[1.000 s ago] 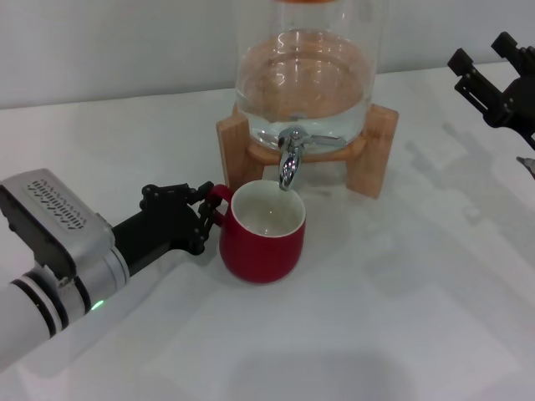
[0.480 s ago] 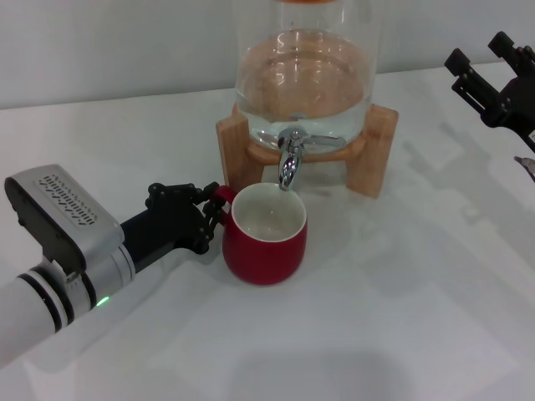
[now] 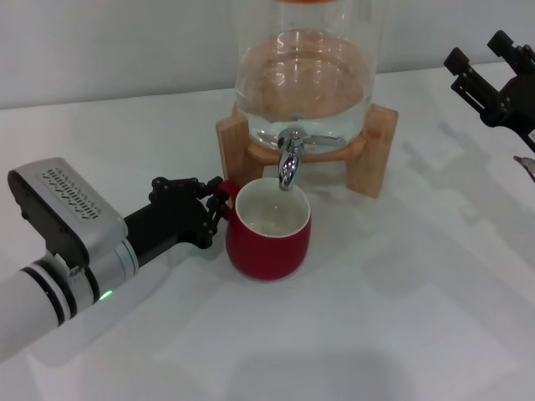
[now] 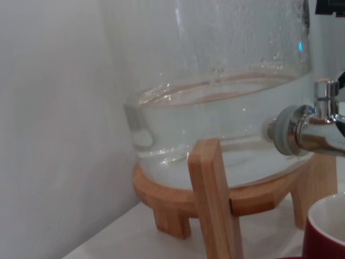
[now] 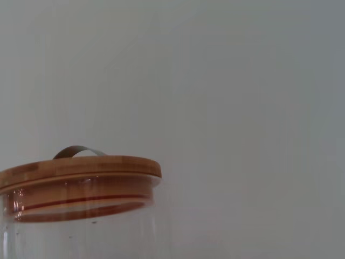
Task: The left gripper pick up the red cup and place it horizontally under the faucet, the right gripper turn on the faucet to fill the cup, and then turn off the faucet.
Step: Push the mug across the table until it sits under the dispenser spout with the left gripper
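Observation:
The red cup stands upright on the white table, its white inside right below the spout of the chrome faucet. My left gripper is shut on the cup's small handle, at the cup's left side. The left wrist view shows the faucet close by and the cup's rim under it. My right gripper is open and empty, held in the air at the far right, well away from the faucet.
The faucet sits on a clear glass dispenser with water, on a wooden stand. Its wooden lid shows in the right wrist view. A white wall stands behind the table.
My left gripper has slid the cup a little to the right, further under the spout. The right arm has stayed where it was.

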Tool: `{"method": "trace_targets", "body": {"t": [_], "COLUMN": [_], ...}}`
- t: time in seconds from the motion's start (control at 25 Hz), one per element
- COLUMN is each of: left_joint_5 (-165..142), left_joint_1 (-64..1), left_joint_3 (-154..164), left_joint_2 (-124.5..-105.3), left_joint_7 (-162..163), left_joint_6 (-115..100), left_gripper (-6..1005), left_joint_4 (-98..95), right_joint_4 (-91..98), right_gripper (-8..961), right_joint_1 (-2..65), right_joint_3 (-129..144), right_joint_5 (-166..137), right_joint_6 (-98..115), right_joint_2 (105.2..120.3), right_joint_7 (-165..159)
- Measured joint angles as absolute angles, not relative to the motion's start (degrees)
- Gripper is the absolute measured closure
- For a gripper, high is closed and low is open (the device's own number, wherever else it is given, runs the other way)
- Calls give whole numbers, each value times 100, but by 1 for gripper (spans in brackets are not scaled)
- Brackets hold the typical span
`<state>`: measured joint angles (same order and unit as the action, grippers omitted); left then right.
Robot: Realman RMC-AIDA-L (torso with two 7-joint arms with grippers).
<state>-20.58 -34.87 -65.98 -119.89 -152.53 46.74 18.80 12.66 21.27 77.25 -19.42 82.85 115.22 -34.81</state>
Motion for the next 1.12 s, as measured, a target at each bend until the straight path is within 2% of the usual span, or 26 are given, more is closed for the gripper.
{"method": "trace_targets", "body": {"t": [1.12], "left_joint_5": [-2056], "left_joint_1": [-3524], "left_joint_3": [-6382], "left_joint_2": [-11993], "left_joint_7": [-15264], "left_joint_6": [4667], "left_gripper": [896], "left_joint_4": [1890], "right_joint_4": [1266], "right_gripper": [120], "right_joint_1": [2127], "right_joint_3": [7753], "right_joint_5": [-1942], "right_joint_6": [8349], "right_joint_2": [11522], "right_joint_7": [-3481]}}
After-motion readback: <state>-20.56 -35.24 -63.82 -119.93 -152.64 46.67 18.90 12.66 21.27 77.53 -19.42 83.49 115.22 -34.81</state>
